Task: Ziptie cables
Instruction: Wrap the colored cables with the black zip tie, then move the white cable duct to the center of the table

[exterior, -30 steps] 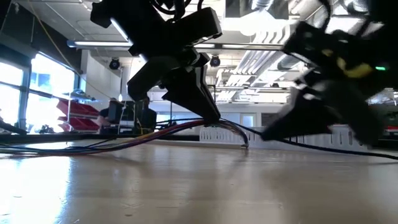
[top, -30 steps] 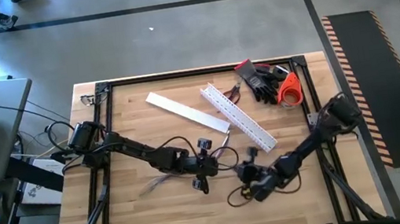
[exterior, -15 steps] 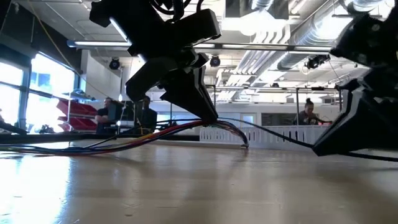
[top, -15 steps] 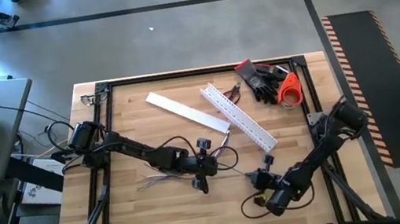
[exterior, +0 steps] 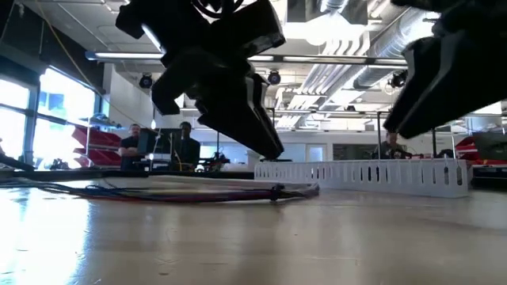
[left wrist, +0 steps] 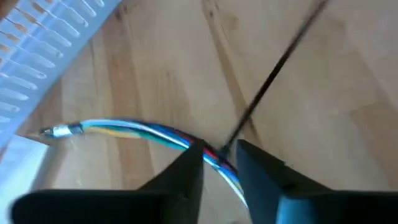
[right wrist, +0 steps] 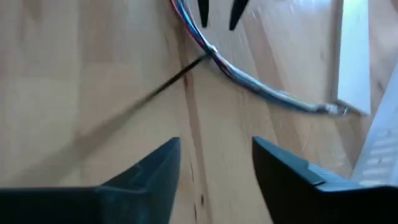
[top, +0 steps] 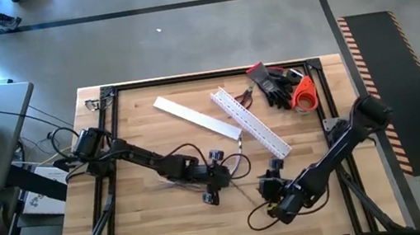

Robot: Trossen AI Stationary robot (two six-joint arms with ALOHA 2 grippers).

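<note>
**One tie looks to be on – tail still long**

The wooden butcher-block table (top: 133, 104) carries the long white slotted plastic channel (top: 251, 124), which serves as the marker for everything else. Both dark arms reach in on the near side of that channel, the same side as the flat white cover strip (top: 193, 117).

The left gripper (left wrist: 217, 155) hangs just beside the channel's lower end. Its fingers stand a little apart with the wires crossing at their tips, and the low view shows the bundle lying flat on the wood, so it seems to grasp nothing. The right gripper (right wrist: 214, 146) sits nearer to the same end, spread wide and empty, pointed back at the bundle.

The cables (left wrist: 124, 127) – a loose bundle of thin blue, white, yellow and red wires – lie in a curve on the table, with one end pointing towards the channel. A thin black ziptie strap (right wrist: 149, 93) meets them at one spot and its free tail runs straight out towards the right gripper.

By my reading the tie is threaded round the bundle and probably pulled through. Whether it is cinched tight I cannot tell. What seems left is checking that it is snug, dealing with the long tail, and perhaps adding more ties along the loose remainder.
</note>
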